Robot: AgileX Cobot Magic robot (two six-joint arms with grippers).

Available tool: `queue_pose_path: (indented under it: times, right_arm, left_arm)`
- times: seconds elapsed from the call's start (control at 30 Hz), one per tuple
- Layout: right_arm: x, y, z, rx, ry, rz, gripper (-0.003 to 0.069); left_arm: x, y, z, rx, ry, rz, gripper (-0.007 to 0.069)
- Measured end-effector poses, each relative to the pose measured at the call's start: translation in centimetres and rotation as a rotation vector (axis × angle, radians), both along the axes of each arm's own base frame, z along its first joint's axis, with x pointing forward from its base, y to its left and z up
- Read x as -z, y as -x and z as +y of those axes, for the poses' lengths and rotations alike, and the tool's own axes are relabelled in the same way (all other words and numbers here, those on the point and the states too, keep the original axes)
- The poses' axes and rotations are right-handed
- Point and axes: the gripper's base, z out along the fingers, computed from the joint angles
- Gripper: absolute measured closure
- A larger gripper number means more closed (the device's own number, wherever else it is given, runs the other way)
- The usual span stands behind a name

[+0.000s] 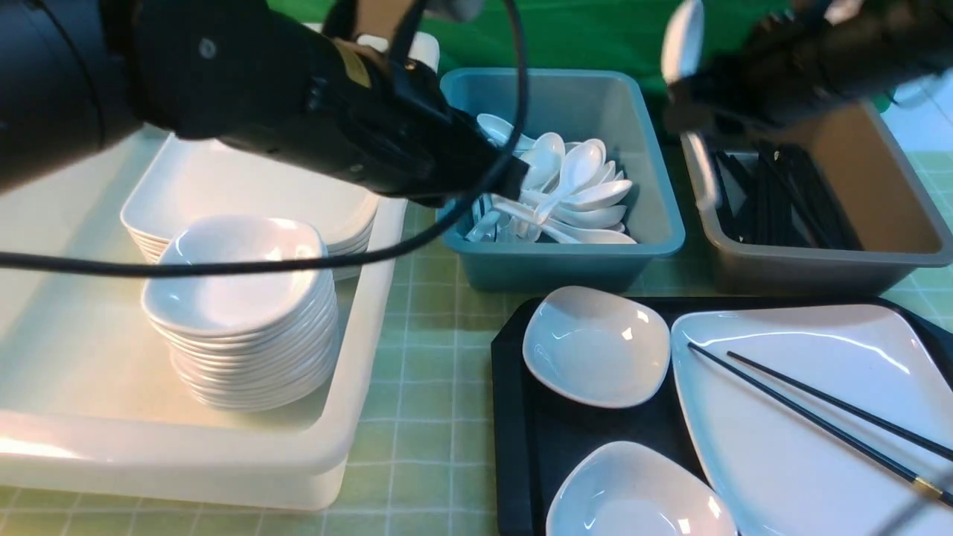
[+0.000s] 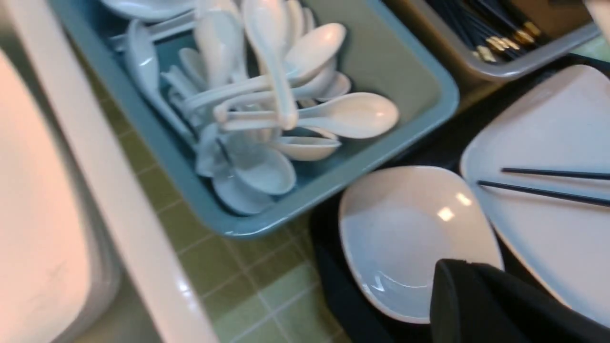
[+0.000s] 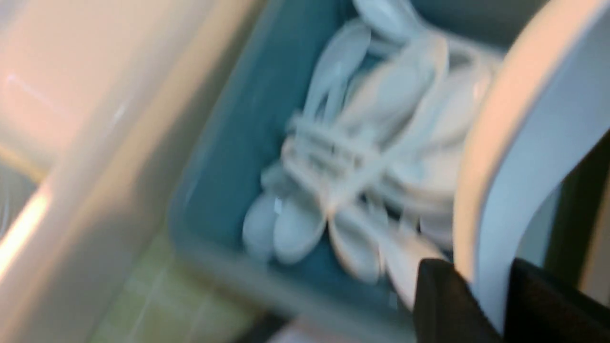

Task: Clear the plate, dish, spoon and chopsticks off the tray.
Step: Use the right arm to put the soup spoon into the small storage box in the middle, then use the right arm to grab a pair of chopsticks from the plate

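While the right end effector (image 3: 481, 305) grips the white spoon (image 1: 683, 39) in the air between the blue bin (image 1: 566, 272) and the brown bin (image 1: 819, 277), the left end effector (image 1: 510, 175) stays out of it, clenched near the blue bin. The chopsticks (image 1: 819, 417) lie across the plate (image 1: 789, 357) on the tray (image 1: 521, 447), beside a dish (image 1: 595, 346).

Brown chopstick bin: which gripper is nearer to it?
Right. The right gripper, shut on the spoon, hangs above the left rim of the brown chopstick bin. The left gripper, shut, is at the far left side of the blue spoon bin, which lies between.
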Motion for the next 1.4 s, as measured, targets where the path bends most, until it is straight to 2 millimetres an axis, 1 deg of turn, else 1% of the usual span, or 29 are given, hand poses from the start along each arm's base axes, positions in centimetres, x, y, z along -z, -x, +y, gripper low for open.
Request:
queue_pose_path:
  times: [0.03, 0.07, 0.1, 0.17, 0.2, 0.23, 0.27, 0.33, 0.37, 0.4, 0.43, 0.5, 0.53, 0.57, 0.6, 0.63, 0.67, 0.7, 0.73, 0.77, 0.8, 0.83, 0.87, 0.9, 0.93, 1.0, 1.1, 1.3, 1.4]
  right_arm:
    - [-0.1, -1.2, 0.5, 0.003, -0.011, -0.011, 0.0508]
    - [0.8, -2.4, 0.9, 0.008, -0.017, 0.006, 0.0476]
    - [1.1, -3.5, 1.4, 0.015, -0.033, 0.014, 0.0428]
    - [2.4, -4.8, 2.2, 0.012, -0.038, 0.070, 0.0309]
    - [2.8, -5.2, 2.4, 0.002, -0.032, 0.096, 0.0246]
    - [2.9, -5.2, 2.5, -0.004, -0.029, 0.105, 0.0223]
    - [3.0, -5.2, 2.5, -0.024, -0.003, 0.137, 0.0154]
    - [2.9, -4.7, 2.3, -0.051, 0.054, 0.179, 0.0115]
    - [2.8, -4.6, 2.2, -0.056, 0.072, 0.187, 0.0116]
    - [2.6, -3.8, 1.3, -0.078, 0.191, 0.228, 0.0158]
    - [2.4, -3.3, 0.9, -0.085, 0.239, 0.250, 0.0205]
    - [1.9, -1.8, -0.6, -0.079, 0.371, 0.271, 0.0388]
    - [2.2, -1.1, -1.5, -0.073, 0.421, 0.289, 0.0470]
    - [1.8, 0.3, -2.5, -0.067, 0.453, 0.302, 0.0557]
    - [2.0, 1.5, -3.6, -0.063, 0.475, 0.329, 0.0594]
    - [2.6, 2.4, -4.3, -0.067, 0.492, 0.362, 0.0607]
    - [3.3, 4.1, -5.5, -0.085, 0.514, 0.405, 0.0606]
    - [4.2, 5.6, -6.4, -0.107, 0.529, 0.443, 0.0585]
    - [5.1, 7.0, -7.3, -0.127, 0.546, 0.479, 0.0540]
    - [5.1, 7.4, -7.4, -0.128, 0.546, 0.474, 0.0517]
    - [6.4, 8.6, -8.3, -0.138, 0.563, 0.490, 0.0428]
    - [7.0, 9.1, -8.6, -0.139, 0.564, 0.489, 0.0378]
    - [8.7, 10.0, -9.0, -0.138, 0.568, 0.456, 0.0239]
    - [9.5, 10.3, -9.1, -0.140, 0.569, 0.449, 0.0190]
    - [10.4, 10.4, -9.1, -0.140, 0.569, 0.415, 0.0110]
    - [11.8, 10.3, -9.1, -0.142, 0.569, 0.402, 0.0042]
    - [13.5, 9.6, -9.1, -0.141, 0.569, 0.407, 0.0027]
    - [16.8, 8.0, -8.8, -0.148, 0.572, 0.439, 0.0109]
    - [17.2, 7.0, -8.6, -0.135, 0.566, 0.455, 0.0118]
  left_arm:
    - [0.0, 0.0, 0.1, -0.002, -0.001, 0.002, 0.0643]
    - [0.1, 0.0, 0.1, -0.004, -0.004, 0.006, 0.0643]
    - [0.1, 0.0, 0.2, -0.005, -0.008, 0.012, 0.0643]
    - [0.1, 0.0, 0.3, -0.006, -0.009, 0.018, 0.0643]
    - [0.2, 0.0, 0.3, -0.005, -0.012, 0.022, 0.0643]
    - [0.2, 0.0, 0.3, -0.005, -0.013, 0.024, 0.0643]
    - [0.2, 0.0, 0.3, -0.004, -0.017, 0.030, 0.0643]
    - [0.3, 0.1, 0.3, -0.004, -0.020, 0.035, 0.0643]
    - [0.3, 0.1, 0.3, -0.004, -0.020, 0.036, 0.0643]
    - [0.3, 0.1, 0.3, -0.003, -0.020, 0.041, 0.0643]
    - [0.3, 0.2, 0.3, -0.003, -0.017, 0.050, 0.0643]
    - [0.5, 0.3, 0.2, 0.001, -0.011, 0.073, 0.0643]
    - [0.6, 0.5, 0.1, 0.010, -0.018, 0.087, 0.0643]
    - [0.7, 0.8, 0.0, 0.025, -0.027, 0.109, 0.0643]
    - [0.8, 1.1, -0.2, 0.041, -0.040, 0.124, 0.0643]
    - [0.9, 1.3, -0.4, 0.051, -0.045, 0.135, 0.0643]
    - [1.0, 1.8, -0.8, 0.073, -0.056, 0.157, 0.0643]
    - [1.2, 2.1, -1.2, 0.091, -0.062, 0.172, 0.0643]
    - [1.3, 2.9, -1.9, 0.136, -0.078, 0.182, 0.0643]
    - [1.3, 2.9, -1.9, 0.136, -0.078, 0.184, 0.0643]
    - [1.5, 3.7, -3.1, 0.188, -0.088, 0.191, 0.0643]
    - [1.6, 3.9, -3.4, 0.205, -0.095, 0.191, 0.0643]
    - [2.1, 4.7, -4.6, 0.255, -0.104, 0.201, 0.0643]
    - [2.3, 5.0, -5.2, 0.277, -0.110, 0.205, 0.0643]
    - [2.7, 5.3, -5.9, 0.301, -0.117, 0.210, 0.0643]
    - [3.3, 5.8, -6.9, 0.332, -0.129, 0.219, 0.0643]
    - [4.2, 6.0, -7.9, 0.355, -0.138, 0.240, 0.0643]
    - [4.8, 6.0, -8.3, 0.359, -0.139, 0.257, 0.0643]
    - [4.8, 6.0, -8.3, 0.359, -0.139, 0.258, 0.0643]
